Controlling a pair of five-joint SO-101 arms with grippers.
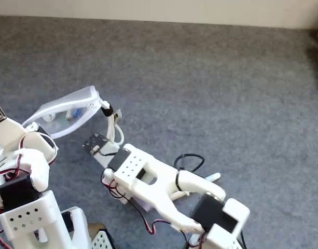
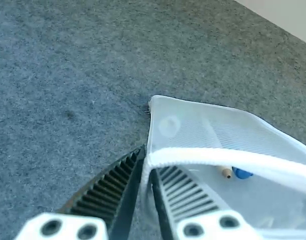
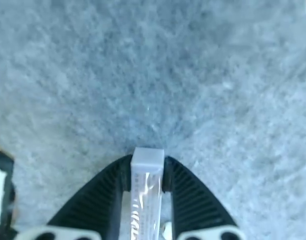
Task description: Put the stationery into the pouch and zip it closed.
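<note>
Left gripper (image 2: 146, 159) clamped on pouch (image 2: 207, 131) rim, near left edge of grey surface (image 1: 210, 78); right gripper (image 3: 148, 165) grasping clear-wrapped white stick (image 3: 145, 200).

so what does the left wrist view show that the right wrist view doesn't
Left wrist view: the white mesh pouch, its edge pinched in the left jaws, with a blue-tipped item visible through its side.
Right wrist view: a white stick in clear wrap, clamped between the right jaws, its end poking just past their tips.
Both: grey carpet underneath, and black ribbed jaws shut on something.
</note>
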